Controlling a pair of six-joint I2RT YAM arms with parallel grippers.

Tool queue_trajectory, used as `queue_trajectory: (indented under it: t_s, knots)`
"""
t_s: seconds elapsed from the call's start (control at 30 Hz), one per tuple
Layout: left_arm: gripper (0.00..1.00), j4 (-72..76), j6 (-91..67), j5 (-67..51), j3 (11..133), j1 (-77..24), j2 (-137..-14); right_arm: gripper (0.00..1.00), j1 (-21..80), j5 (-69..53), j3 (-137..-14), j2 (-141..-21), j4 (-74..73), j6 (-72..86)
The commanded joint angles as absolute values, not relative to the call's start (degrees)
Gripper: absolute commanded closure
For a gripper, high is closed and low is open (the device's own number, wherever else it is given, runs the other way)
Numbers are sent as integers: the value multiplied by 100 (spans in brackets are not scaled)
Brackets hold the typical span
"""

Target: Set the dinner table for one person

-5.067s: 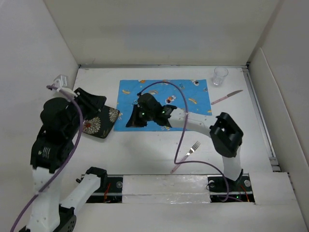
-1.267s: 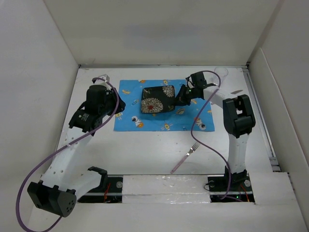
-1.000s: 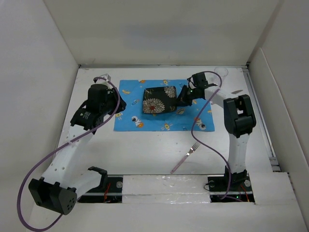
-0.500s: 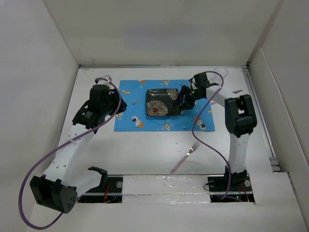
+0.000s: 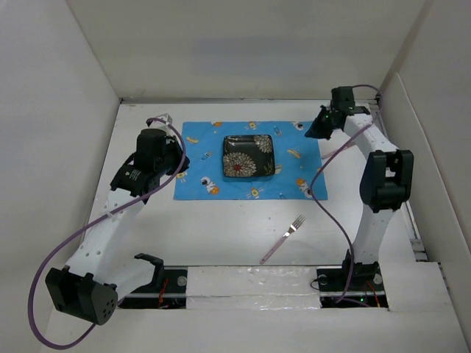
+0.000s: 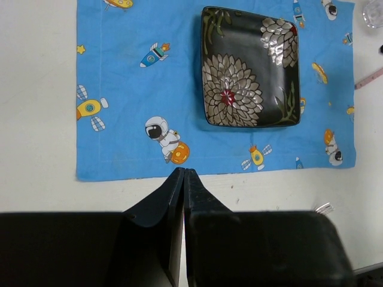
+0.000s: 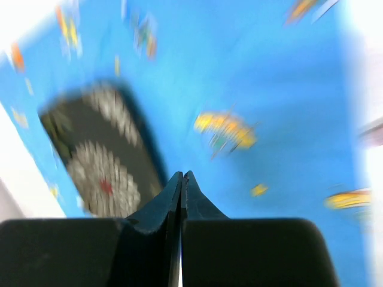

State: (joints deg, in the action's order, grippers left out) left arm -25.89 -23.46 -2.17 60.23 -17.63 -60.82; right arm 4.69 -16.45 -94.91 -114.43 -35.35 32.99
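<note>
White dinner table [image 5: 221, 228] under both arms, blue placemat [image 5: 199, 151] on it, black floral plate [image 5: 249, 156] on the placemat, fork [image 5: 283, 237] on bare table – left gripper [image 6: 184, 174] and right gripper [image 7: 182, 177], fingers pressed together.

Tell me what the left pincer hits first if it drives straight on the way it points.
Likely the near edge of the blue placemat, short of the black plate. Depth is unclear, so the shut left pincer might touch the table just before it.

You see: blue cartoon placemat [image 5: 199, 147] lying flat | black flowered square plate [image 5: 249, 156] on it, about mid-mat | pink-handled fork [image 5: 283, 237] off the mat, near its front right corner | clear glass [image 6: 371, 12] just off its far right corner.
</note>
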Motion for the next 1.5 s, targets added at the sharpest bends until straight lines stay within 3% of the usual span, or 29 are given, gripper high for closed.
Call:
queue_trajectory:
  t_s: [0.0,0.1,0.23,0.33,0.53,0.8,0.97,1.2,1.47]
  knots:
    - [100,-2294,-2162,-290,5994,-1767,-5862,100,1,-661,-10159,-11188,-3331,3603]
    - [100,-2338,-2031,-237,5968,-1767,-5854,100,-290,199,-10633,-11232,-3190,3718]
    - [88,-2268,-1951,-211,5810,-1767,-5810,59,-396,1519,-11862,-11985,-3803,3595]
    - [83,-2250,-1960,-237,5809,-1767,-5906,47,-597,1687,-13162,-12854,-4462,3516]
    - [82,-2223,-1907,-272,6020,-1767,-6143,47,-650,1784,-13657,-13359,-4587,3428]
    - [82,-2241,-1942,-360,6161,-1767,-6451,58,-650,1653,-13281,-13676,-4272,3410]
    - [82,-2250,-2039,-439,6161,-1767,-6530,100,-650,1503,-12912,-13457,-3850,3559]
    - [82,-2224,-2065,-439,6144,-1767,-6495,100,-362,1485,-12771,-12666,-3543,3375]
    - [82,-2092,-2197,-633,6038,-1767,-6486,100,448,1222,-11716,-12076,-3234,3120]
